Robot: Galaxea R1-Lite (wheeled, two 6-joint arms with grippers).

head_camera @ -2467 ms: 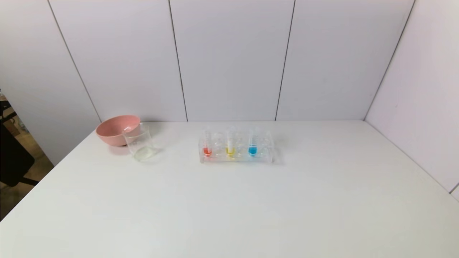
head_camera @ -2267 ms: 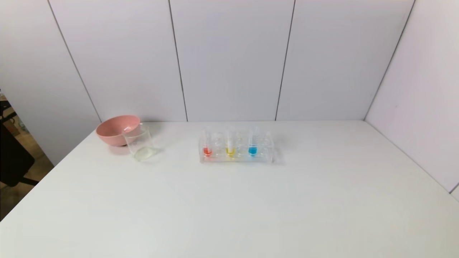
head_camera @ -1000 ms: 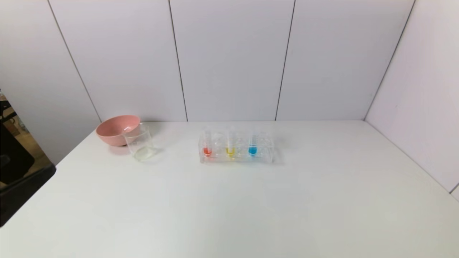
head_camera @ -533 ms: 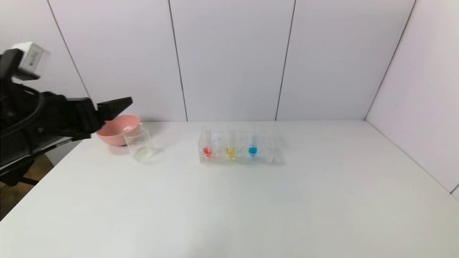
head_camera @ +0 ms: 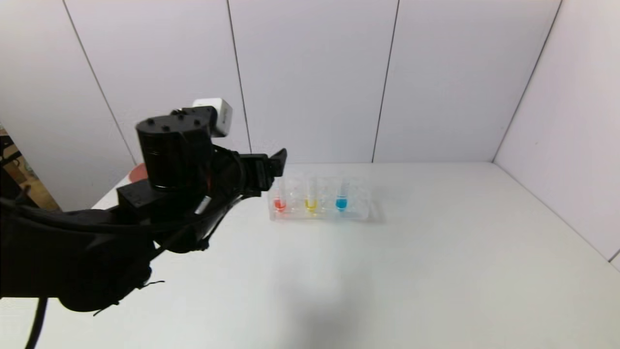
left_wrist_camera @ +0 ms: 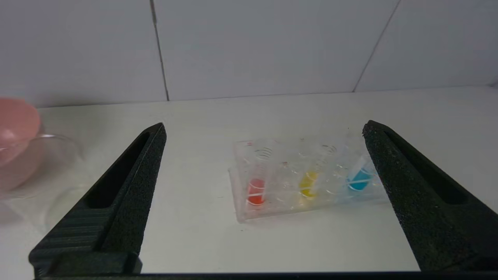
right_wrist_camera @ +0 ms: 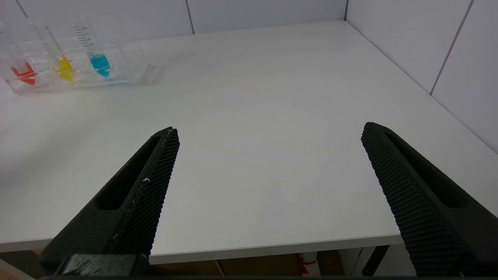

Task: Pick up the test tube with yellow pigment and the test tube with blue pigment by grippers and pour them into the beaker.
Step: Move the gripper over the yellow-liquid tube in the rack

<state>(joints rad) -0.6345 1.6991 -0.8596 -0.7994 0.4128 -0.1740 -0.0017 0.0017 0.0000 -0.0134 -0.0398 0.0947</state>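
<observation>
The test tube with yellow pigment [head_camera: 311, 201] and the test tube with blue pigment [head_camera: 341, 199] stand upright in a clear rack [head_camera: 362, 206] at the table's middle back. My left gripper [head_camera: 273, 167] is open and empty, raised just left of the rack and pointing at it. In the left wrist view, the yellow tube [left_wrist_camera: 309, 184] and blue tube [left_wrist_camera: 360, 179] lie ahead between the spread fingers of the left gripper [left_wrist_camera: 264, 125]. The beaker [left_wrist_camera: 42, 167] shows only there; my left arm hides it in the head view. My right gripper [right_wrist_camera: 270, 127] is open and empty over the table's front edge.
A red-liquid tube [head_camera: 279, 203] stands at the rack's left end. A pink bowl [left_wrist_camera: 13, 120] sits behind the beaker, near the back left wall. White walls close the back and right sides. The table [head_camera: 436, 271] is bare white on the right and front.
My left arm has come in from the left, swinging right over the bowl and beaker towards the rack. The tubes, rack and beaker have not moved.
</observation>
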